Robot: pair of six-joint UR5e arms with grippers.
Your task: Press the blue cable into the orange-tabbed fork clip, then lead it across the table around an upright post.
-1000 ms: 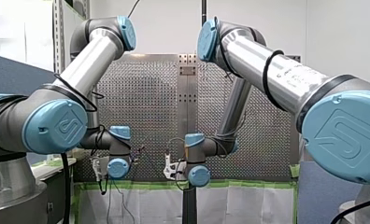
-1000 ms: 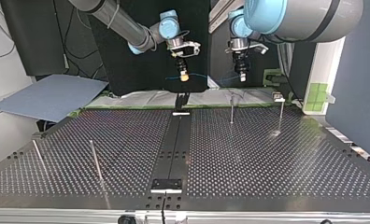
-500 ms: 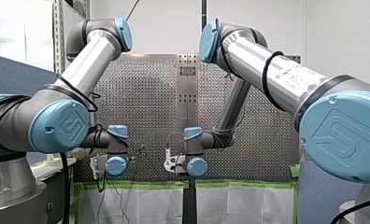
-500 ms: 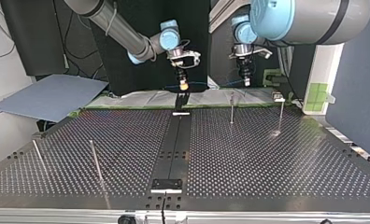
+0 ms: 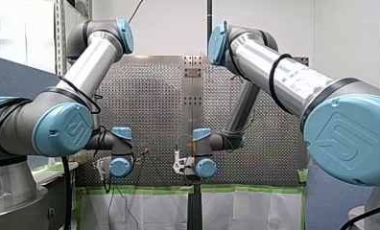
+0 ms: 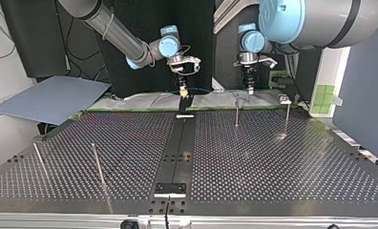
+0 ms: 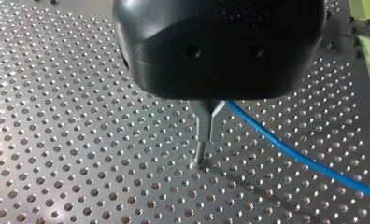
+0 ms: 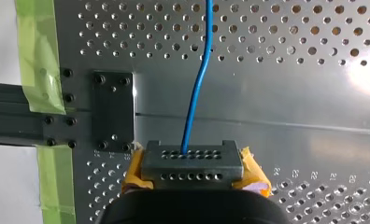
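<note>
- Top view count: two arms, two sets of jaws, one blue cable (image 6: 199, 89) and four upright posts (image 6: 236, 110) on the perforated desk (image 6: 273, 162).
- My right gripper (image 6: 181, 89) hangs at that view's left and my left gripper (image 6: 249, 89) at its right. The cable is strung between them above the desk edge nearest the arms.
- Right wrist view: my right jaws, with yellow pads (image 8: 253, 173), are closed on the cable, which runs straight ahead of them over the desk.
- Left wrist view: the metal fingers (image 7: 204, 122) are pressed together. The cable leaves from just beside them, and I cannot tell whether they pinch it. One post stands just under their tips.
- Small figures printed beside some desk holes are too small to read. The arms' blue joint caps (image 5: 63, 129) carry an embossed logo.
</note>
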